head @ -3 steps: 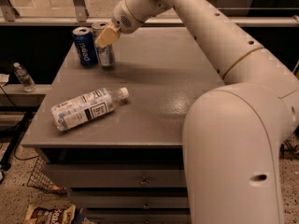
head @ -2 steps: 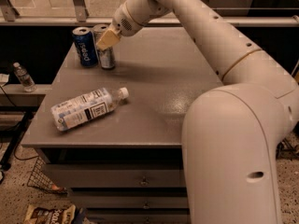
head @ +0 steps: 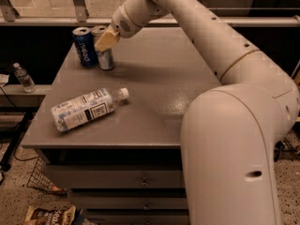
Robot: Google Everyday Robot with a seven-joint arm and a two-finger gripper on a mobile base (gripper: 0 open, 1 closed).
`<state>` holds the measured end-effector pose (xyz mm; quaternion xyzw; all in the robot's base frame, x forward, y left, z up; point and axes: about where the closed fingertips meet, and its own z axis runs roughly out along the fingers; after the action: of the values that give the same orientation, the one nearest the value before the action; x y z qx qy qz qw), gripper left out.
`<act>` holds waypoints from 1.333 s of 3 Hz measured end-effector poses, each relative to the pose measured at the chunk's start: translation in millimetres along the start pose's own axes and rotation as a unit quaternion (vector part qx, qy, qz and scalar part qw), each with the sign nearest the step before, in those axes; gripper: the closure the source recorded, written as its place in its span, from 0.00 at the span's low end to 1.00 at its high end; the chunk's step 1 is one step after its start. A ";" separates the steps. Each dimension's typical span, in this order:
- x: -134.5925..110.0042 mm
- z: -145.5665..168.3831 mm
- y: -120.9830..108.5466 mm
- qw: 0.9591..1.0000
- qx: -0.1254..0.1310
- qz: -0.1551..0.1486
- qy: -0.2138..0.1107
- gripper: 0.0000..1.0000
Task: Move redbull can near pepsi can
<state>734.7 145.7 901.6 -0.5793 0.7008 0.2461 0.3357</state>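
Note:
The redbull can (head: 105, 58), slim and silver-grey, stands upright on the grey table (head: 159, 83) at its back left. The pepsi can (head: 84, 47), dark blue with white lettering, stands upright just to its left, almost touching it. My gripper (head: 106, 39) is at the top of the redbull can and covers its upper right part. The arm reaches in from the right across the table.
A clear plastic bottle (head: 86, 109) with a white label lies on its side near the table's front left. A small bottle (head: 23, 77) stands on a low shelf left of the table. A wire basket (head: 40, 182) and a snack bag (head: 47, 215) are on the floor.
The gripper stays at the top of the redbull can, with only a slight shift. The redbull can has shifted slightly down; the pepsi can and the bottle have not moved.

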 end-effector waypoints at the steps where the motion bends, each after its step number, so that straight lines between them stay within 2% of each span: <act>1: 0.3 2.8 0.8 1.000 -0.002 0.000 0.001 0.28; 2: 0.7 7.9 2.3 1.000 -0.006 0.000 0.002 0.00; 3: 0.9 8.6 2.6 1.000 -0.006 0.000 0.002 0.00; 4: 14.5 -22.3 2.2 1.000 0.026 0.002 0.011 0.00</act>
<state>726.9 120.4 905.1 -0.5715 0.7117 0.2224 0.3427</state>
